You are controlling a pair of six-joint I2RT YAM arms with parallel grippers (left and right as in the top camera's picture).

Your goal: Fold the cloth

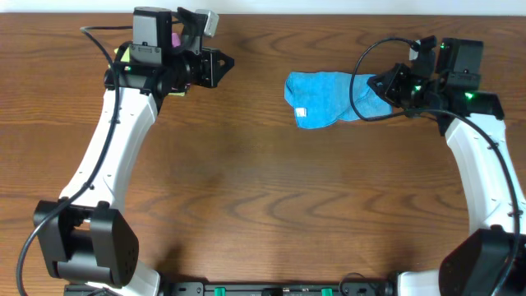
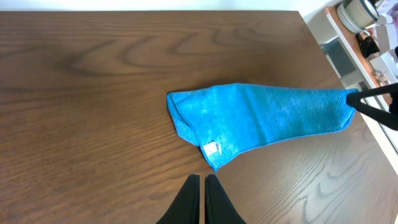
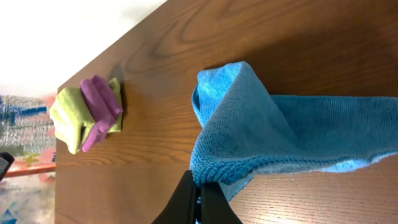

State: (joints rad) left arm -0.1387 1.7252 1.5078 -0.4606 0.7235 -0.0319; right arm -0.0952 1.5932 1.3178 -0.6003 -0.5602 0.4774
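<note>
Overhead view of a dark brown wooden table with two white and black robot arms. The bright blue soft microfibre cloth lies in the upper right of the frame. It is already doubled into a long, loose band, with its small white tag at the lower left corner.

The right gripper is closed on the cloth's right end. In the right wrist view, the black fingertips at the bottom centre pinch a thick fuzzy edge, and the layer above drapes up from the wood. This grip probably serves to carry that end over toward the tagged end for another fold.

The left gripper, in the upper left of the overhead frame, has its fingers pressed together on nothing and hangs well apart from the cloth, seemingly keeping out of the way.

A lime-green cloth and a pink-purple cloth, bundled together, sit in the table's upper left, well apart from the blue one. Nothing lies in the fold's path.
</note>
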